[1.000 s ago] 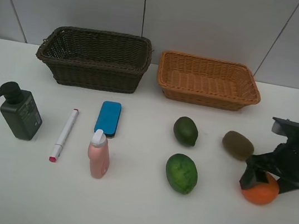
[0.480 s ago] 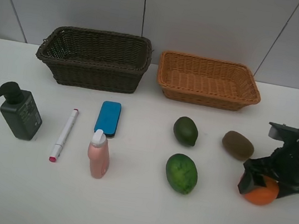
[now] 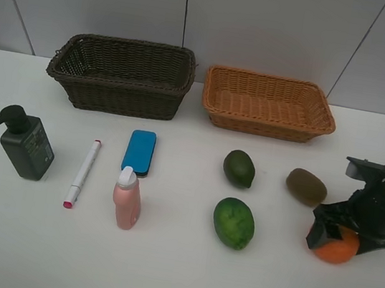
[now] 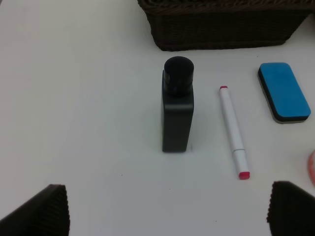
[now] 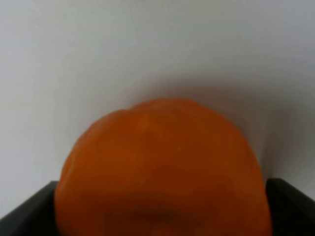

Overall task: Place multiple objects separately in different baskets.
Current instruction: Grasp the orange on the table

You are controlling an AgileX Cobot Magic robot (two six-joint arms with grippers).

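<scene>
The right claw (image 3: 347,236) had been shifted slightly around the orange (image 3: 337,250), which rested on the table (image 3: 172,282) near the kiwi (image 3: 306,187), flanked by wide-spread jaws. The left claw (image 4: 165,211) was spread wide, empty.

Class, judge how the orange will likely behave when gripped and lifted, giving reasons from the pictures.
The orange is round, so it would probably roll if nudged. Its smooth curved skin might slip between the fingers. It looks plump, so likely keeps its shape.
</scene>
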